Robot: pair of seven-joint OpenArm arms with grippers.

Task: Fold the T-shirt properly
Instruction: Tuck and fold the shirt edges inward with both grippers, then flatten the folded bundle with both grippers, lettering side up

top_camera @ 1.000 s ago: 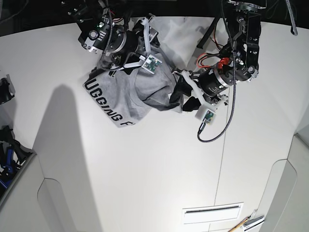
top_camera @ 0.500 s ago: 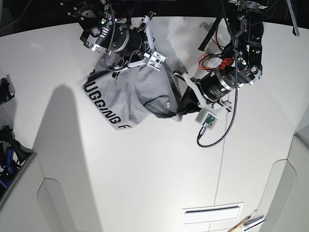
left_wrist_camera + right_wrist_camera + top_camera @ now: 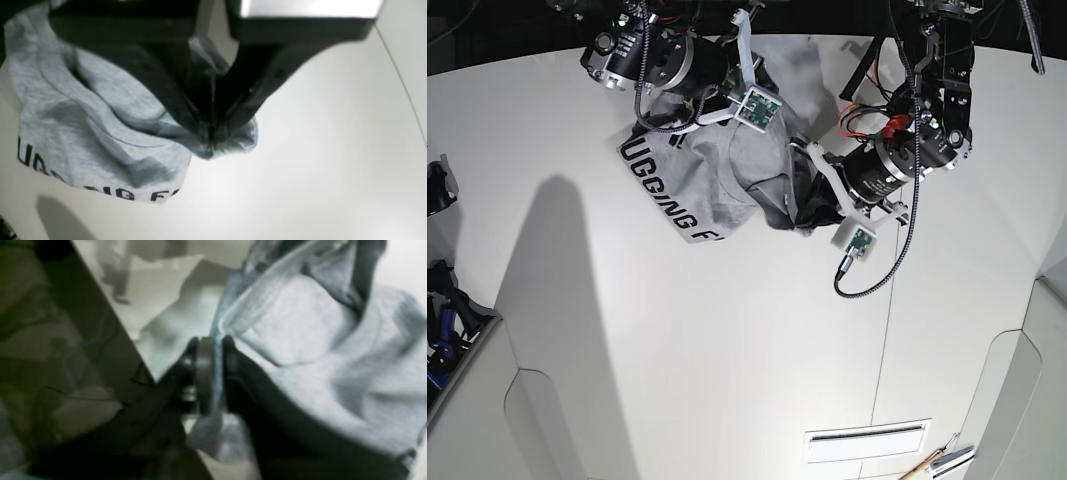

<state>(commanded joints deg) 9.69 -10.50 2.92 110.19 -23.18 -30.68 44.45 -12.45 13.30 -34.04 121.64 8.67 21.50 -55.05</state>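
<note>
White table (image 3: pixel 727 350) carries the grey T-shirt (image 3: pixel 727 180), bunched between both arms, lettering outward. Left gripper (image 3: pixel 210 143) pinches a fabric fold at its tips. Right gripper (image 3: pixel 213 370) clamps the shirt's hemmed edge

We saw the T-shirt (image 3: pixel 727 175) lettering folded under at its ends but otherwise readable. The right wrist view was blurred, its fingers (image 3: pixel 205 373) indistinct.
</note>
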